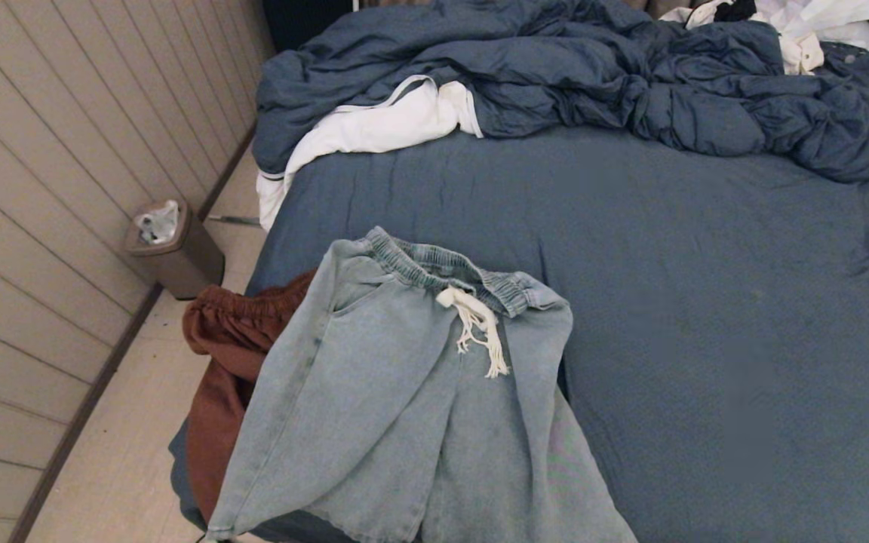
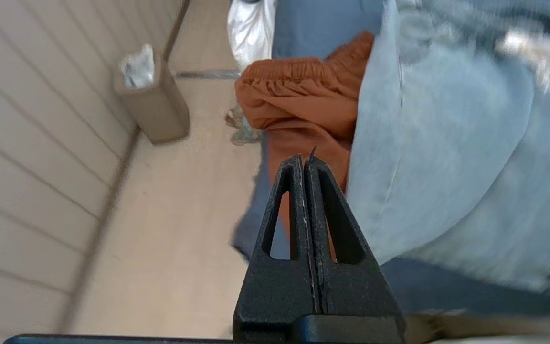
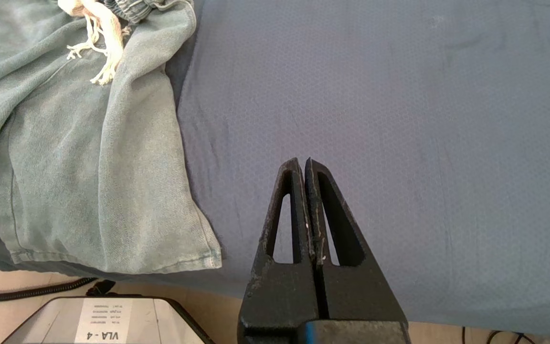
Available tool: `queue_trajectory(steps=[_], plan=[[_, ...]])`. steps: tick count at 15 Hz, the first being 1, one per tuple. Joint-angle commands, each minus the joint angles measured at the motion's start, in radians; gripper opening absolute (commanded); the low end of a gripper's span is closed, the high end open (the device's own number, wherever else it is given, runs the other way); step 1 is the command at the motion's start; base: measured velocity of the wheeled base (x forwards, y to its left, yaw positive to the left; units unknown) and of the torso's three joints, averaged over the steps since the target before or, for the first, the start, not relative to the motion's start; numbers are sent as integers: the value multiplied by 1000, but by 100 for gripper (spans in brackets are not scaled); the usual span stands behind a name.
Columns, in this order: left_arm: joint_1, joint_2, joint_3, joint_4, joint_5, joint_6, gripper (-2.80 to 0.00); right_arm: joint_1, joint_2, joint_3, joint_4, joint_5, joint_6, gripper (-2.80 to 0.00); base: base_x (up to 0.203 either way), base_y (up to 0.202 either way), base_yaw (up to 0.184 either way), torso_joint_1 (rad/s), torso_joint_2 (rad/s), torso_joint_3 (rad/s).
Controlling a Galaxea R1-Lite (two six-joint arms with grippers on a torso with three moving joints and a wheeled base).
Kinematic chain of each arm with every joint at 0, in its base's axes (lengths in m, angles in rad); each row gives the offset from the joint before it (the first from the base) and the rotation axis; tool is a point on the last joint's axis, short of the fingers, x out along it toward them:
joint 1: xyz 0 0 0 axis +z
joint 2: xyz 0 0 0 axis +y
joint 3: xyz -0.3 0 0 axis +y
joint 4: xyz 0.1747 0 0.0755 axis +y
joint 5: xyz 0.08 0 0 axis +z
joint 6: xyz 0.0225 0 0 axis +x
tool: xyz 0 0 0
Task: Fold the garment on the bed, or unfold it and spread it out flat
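Note:
The garment, light-blue denim shorts [image 1: 404, 407] with an elastic waistband and a white drawstring [image 1: 476, 324], lies fairly flat at the near left corner of the bed [image 1: 706, 302], its legs reaching the front edge. Neither gripper shows in the head view. My left gripper [image 2: 305, 160] is shut and empty, hovering off the bed's left corner beside the shorts [image 2: 447, 157]. Over the bare sheet near the front edge, my right gripper [image 3: 302, 162] is shut with nothing in it, to the right of the shorts' leg hem [image 3: 112, 191].
A rust-brown garment [image 1: 227, 362] hangs off the bed's left edge under the shorts. A rumpled dark blue duvet [image 1: 593, 75] with white lining fills the far side. A bin [image 1: 170, 249] stands on the floor by the wall. A grey box [image 3: 98, 320] sits below the bed's front edge.

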Motion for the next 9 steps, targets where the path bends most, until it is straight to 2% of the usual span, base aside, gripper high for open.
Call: queue_trajectory(steps=[1, 3, 6, 9], plan=[[-1, 1, 0, -3, -19, 41, -280, 1, 2, 0, 1, 0, 0, -280, 0, 0, 0, 0, 0, 0], [-4, 3, 0, -4, -27, 51, -280, 1, 3, 0, 1, 0, 1, -280, 0, 0, 0, 0, 0, 0], [-6, 4, 0, -2, -3, -51, -280, 1, 3, 0, 0, 0, 2, -280, 0, 0, 0, 0, 0, 0], [-6, 4, 0, -2, -1, -53, -280, 1, 3, 0, 1, 0, 2, -280, 0, 0, 0, 0, 0, 0]])
